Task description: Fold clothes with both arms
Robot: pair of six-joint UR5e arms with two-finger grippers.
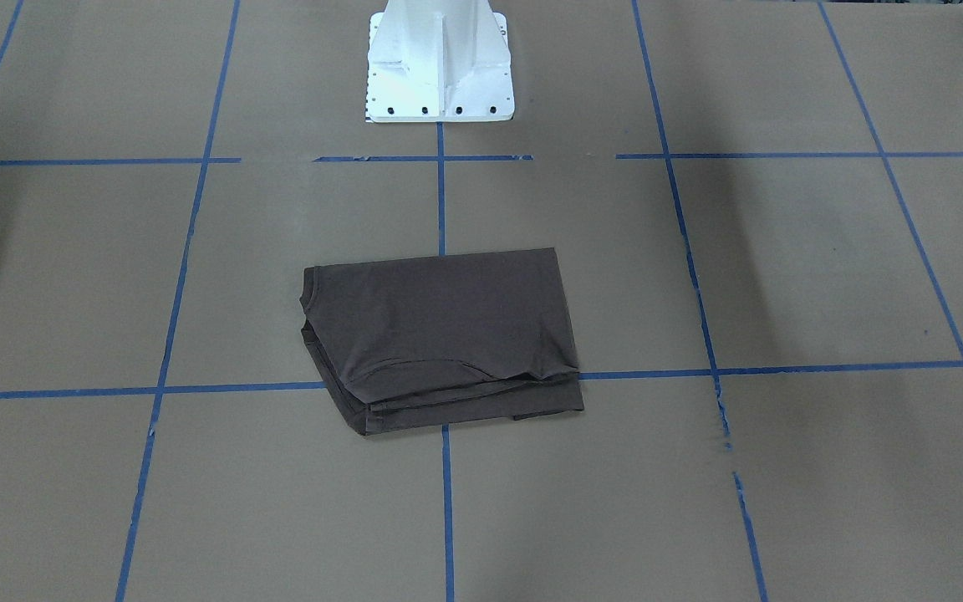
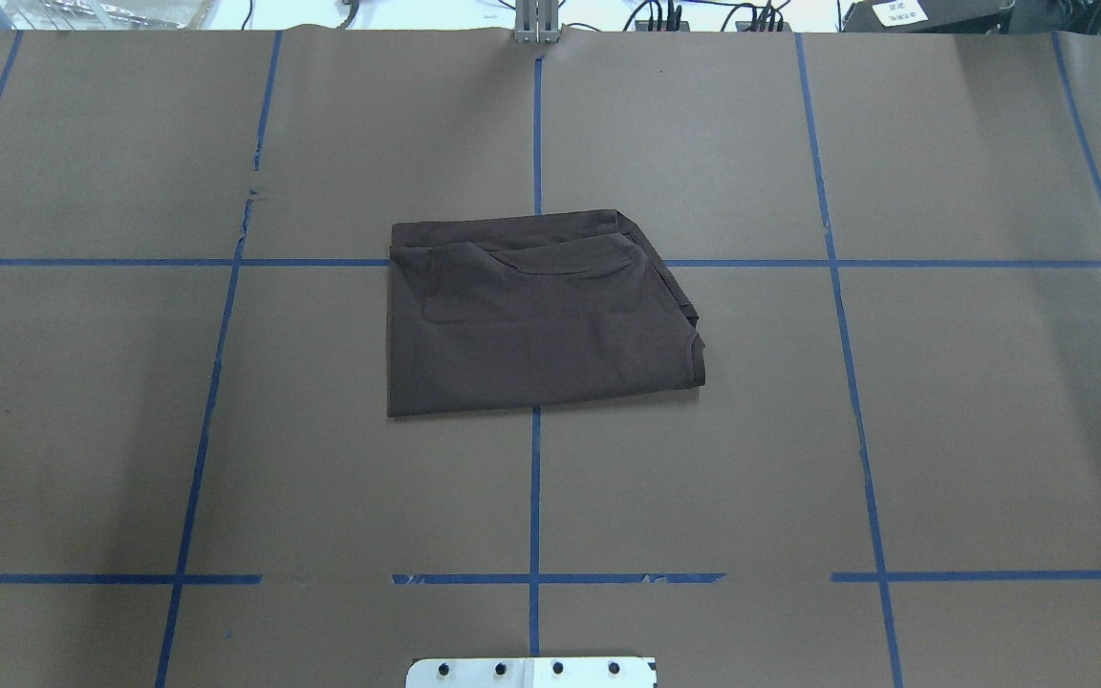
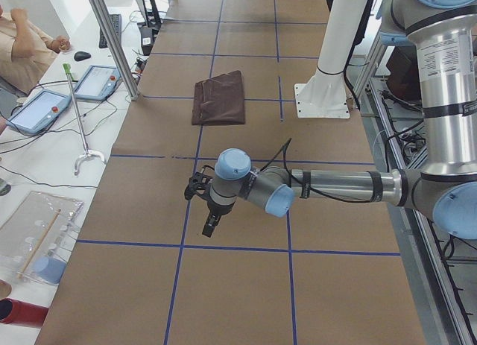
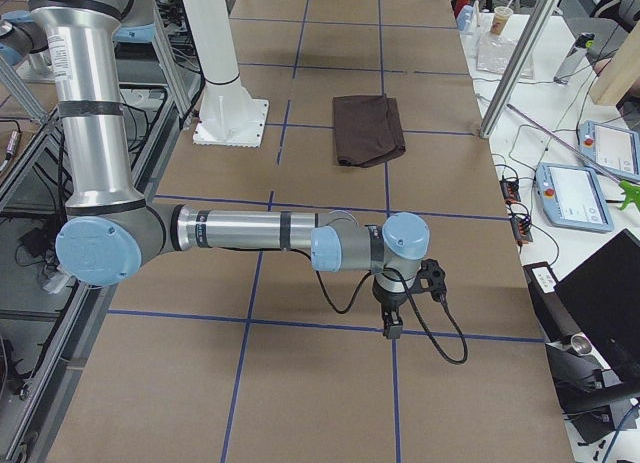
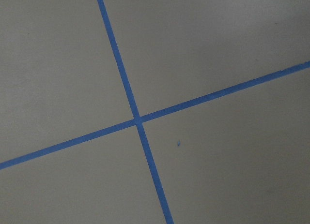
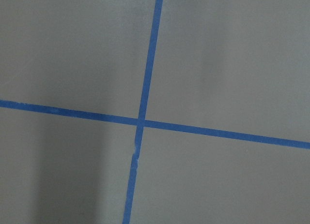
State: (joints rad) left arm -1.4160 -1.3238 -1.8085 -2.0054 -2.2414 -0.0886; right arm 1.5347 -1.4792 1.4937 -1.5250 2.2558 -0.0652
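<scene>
**DESK:** What are the claws doing?

**PHOTOGRAPHER:** The left claw point(image 3: 209, 229) is hanging fingers-down well above the counter point(image 2: 990, 430), over a crossing of blue tape lines point(image 5: 137, 120). The right claw point(image 4: 391, 328) is doing the same at the opposite end. Neither is touching the cloth. Whether either one is released or clenched, I cannot tell from these angles.

**DESK:** And the shirt?

**PHOTOGRAPHER:** The dark brown T-shirt point(image 2: 531, 320) is lying well apart from each claw, between the two, out in front of the white pedestal point(image 1: 440, 67). It is sitting as a compact folded rectangle with its layers stacked. A stitched edge is peeking out on the right claw's side.

**DESK:** How is it going to handle?

**PHOTOGRAPHER:** Light, soft and limp, I'm judging. It is looking like thin cotton that is going to sag and let its layers slide. Any further fold is calling for a pinch at two corners of one edge, through every layer, one claw per corner, both lifting together. The folding is looking close to finished.

**DESK:** Any containers?

**PHOTOGRAPHER:** Beyond the left claw, off the counter's edge, a clear tray point(image 3: 45, 218) is holding a thin stick and something bluish. It is too small to say more.
</scene>
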